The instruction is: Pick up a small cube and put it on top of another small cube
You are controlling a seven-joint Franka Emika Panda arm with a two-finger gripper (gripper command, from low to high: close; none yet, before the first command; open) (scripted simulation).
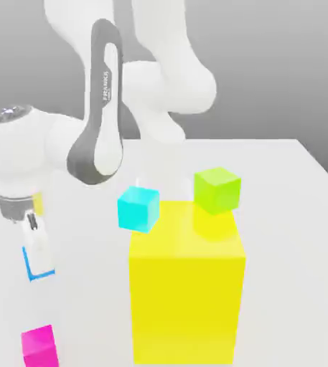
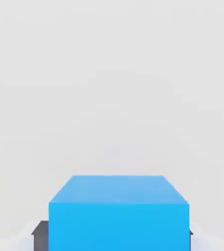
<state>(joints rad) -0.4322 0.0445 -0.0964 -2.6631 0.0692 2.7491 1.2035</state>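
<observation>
White counter (image 1: 296, 215) under a plain grey backdrop, simulator render. Blue cube (image 1: 37, 261) sits on it at the exterior view's left, mostly hidden behind the jaws (image 1: 37, 240): only a blue outline shows below and beside 1 white finger. In the hand view the blue cube (image 2: 118, 213) sits between 2 dark pads, 1 pad (image 2: 40, 234) at its edge; the cube is cut off by the frame. Jaws look narrow, closed onto the blue cube. Whether it's lifted off the counter: can't tell. Magenta cube (image 1: 39, 345) lies just below, near the frame edge, apart from the gripper. Cyan cube (image 1: 138, 208) is at the top left edge of a big yellow block (image 1: 186, 287). Green cube (image 1: 217, 190) sits at the back right corner of the block's top; contact can't be judged. Arm's upper links run out of frame.
</observation>
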